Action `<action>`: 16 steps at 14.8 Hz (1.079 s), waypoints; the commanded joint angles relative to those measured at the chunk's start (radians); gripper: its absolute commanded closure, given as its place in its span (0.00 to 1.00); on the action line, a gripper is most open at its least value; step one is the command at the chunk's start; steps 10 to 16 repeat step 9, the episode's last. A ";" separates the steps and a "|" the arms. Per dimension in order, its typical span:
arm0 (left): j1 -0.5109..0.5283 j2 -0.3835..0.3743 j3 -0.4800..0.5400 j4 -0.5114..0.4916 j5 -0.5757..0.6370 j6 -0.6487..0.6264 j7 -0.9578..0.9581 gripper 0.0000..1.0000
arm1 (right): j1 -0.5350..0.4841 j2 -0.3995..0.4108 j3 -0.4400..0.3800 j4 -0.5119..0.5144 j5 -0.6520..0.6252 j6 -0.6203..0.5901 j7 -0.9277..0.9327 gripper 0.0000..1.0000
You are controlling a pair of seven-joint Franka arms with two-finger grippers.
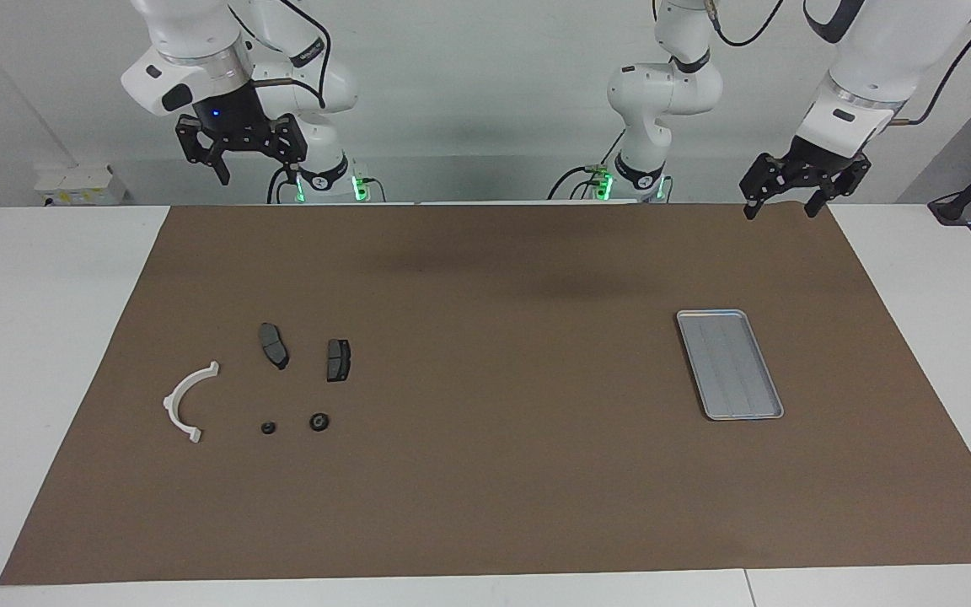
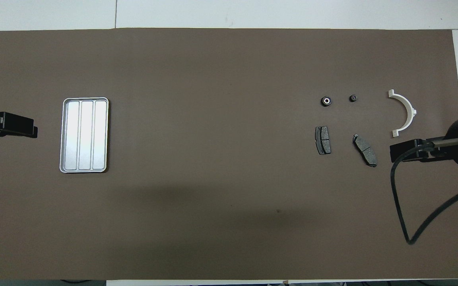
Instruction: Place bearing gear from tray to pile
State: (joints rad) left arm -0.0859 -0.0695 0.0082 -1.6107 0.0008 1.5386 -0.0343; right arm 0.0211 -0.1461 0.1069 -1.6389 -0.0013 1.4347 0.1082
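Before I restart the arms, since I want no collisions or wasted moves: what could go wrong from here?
1. The tray looks empty, so a reach into it may grab nothing; the bearing gear seems to lie already in the pile.
2. That gear and the smaller round part are tiny and close together, easy to confuse or knock.
3. The open right gripper hangs above the pile's end; dropping down could scatter the brake pads.

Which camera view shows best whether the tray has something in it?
The overhead view: it looks straight down into the tray, showing bare ridges and nothing inside. The facing view shows the tray slantwise and smaller, also with nothing in it.
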 commanded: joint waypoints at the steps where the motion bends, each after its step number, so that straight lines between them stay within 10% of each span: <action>1: -0.008 -0.012 0.010 -0.014 -0.008 0.003 0.004 0.00 | -0.004 -0.009 0.000 -0.009 0.027 -0.005 -0.013 0.00; 16: -0.008 -0.012 0.010 -0.014 -0.008 0.003 0.004 0.00 | -0.015 -0.012 -0.001 -0.012 0.029 -0.007 -0.013 0.00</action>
